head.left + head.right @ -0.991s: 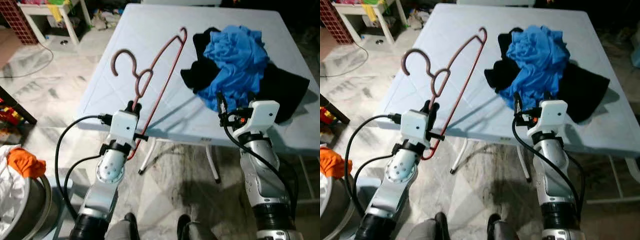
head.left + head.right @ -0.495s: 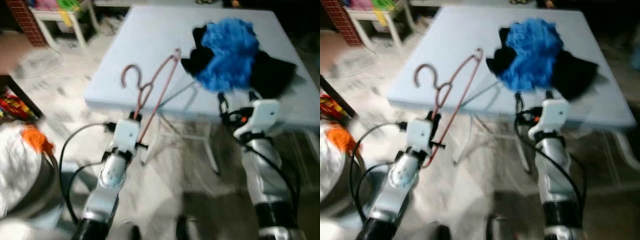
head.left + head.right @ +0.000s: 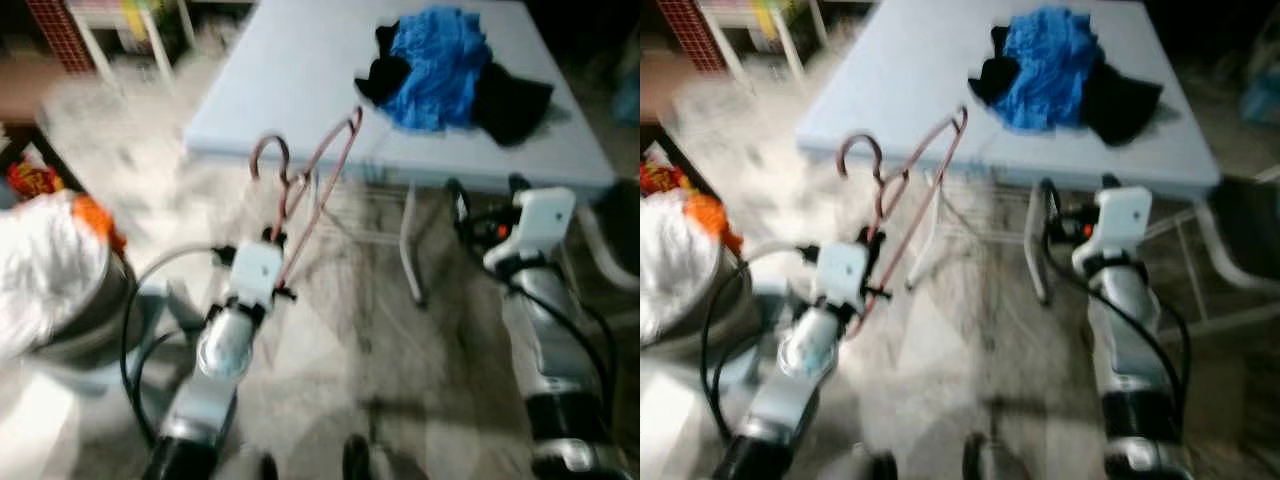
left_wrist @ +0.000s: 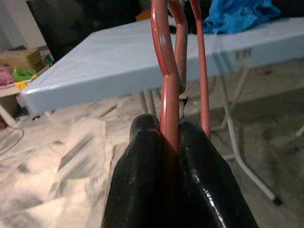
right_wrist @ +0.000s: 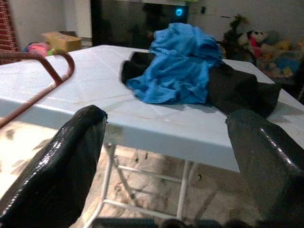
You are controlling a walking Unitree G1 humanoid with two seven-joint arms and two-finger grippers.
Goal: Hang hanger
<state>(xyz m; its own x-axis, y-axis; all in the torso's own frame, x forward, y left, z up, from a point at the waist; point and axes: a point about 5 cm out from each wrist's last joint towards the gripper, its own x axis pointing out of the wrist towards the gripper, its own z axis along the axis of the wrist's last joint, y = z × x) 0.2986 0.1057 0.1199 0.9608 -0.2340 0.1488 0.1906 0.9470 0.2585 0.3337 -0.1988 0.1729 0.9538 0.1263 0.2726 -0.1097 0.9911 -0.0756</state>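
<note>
One metal tub (image 3: 75,330) holds white laundry (image 3: 40,270).

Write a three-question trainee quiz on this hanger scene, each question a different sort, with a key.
1. True or false: the left gripper is shut on the red hanger.
2. What lies on the white table? A) a pile of blue and black clothes B) a stack of plates C) a laptop
3. Fill in: the right gripper has its fingers ____.

Key: 1 true. 2 A, the pile of blue and black clothes. 3 open, holding nothing.
</note>
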